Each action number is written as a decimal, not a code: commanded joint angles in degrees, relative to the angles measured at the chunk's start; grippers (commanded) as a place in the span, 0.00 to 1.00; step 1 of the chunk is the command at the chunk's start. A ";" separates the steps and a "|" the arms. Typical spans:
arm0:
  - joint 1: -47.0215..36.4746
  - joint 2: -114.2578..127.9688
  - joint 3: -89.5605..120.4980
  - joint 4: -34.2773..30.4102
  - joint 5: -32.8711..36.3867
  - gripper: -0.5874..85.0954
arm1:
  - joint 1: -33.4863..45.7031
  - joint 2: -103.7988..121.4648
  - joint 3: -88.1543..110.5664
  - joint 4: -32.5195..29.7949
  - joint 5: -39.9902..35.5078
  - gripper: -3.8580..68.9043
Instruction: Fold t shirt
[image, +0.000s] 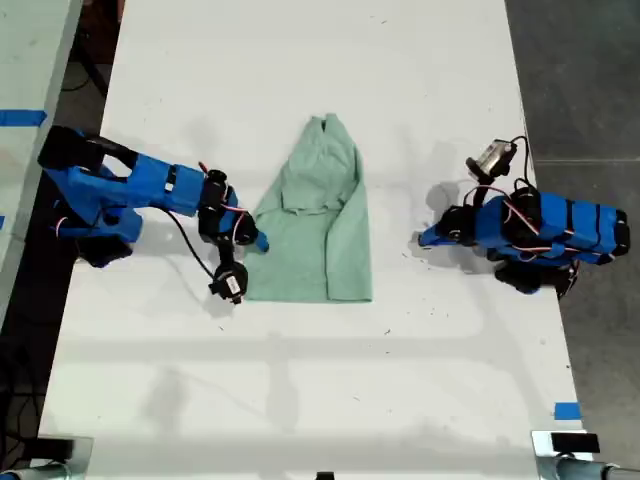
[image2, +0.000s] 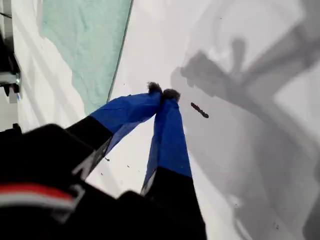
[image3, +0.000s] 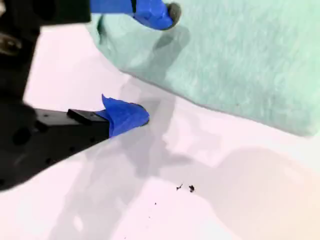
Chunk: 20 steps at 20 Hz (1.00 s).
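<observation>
T shirt (image: 318, 225) mid-worktop (image: 300, 400), both sides look folded in, cross fold still left; my second gripper (image3: 145, 65) spread across its edge, nothing pinched; my first gripper (image2: 162, 92) pressed together, empty, well apart.

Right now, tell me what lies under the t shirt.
The t shirt lies on the white table. Its folded layers hide whatever is beneath them.

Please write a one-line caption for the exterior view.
Two blue arms flank a pale mint-green fabric t shirt, partly folded, on a white table.
</observation>
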 joint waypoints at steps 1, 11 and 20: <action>1.05 -1.32 -3.43 -0.97 -3.08 0.28 | 0.00 0.88 2.72 0.26 -1.05 0.06; 0.70 -9.93 -16.70 10.46 -4.57 0.01 | 0.00 0.88 2.64 0.35 -1.05 0.06; 2.55 -14.68 -52.56 21.97 4.04 0.01 | -0.18 0.88 2.64 0.35 -1.05 0.06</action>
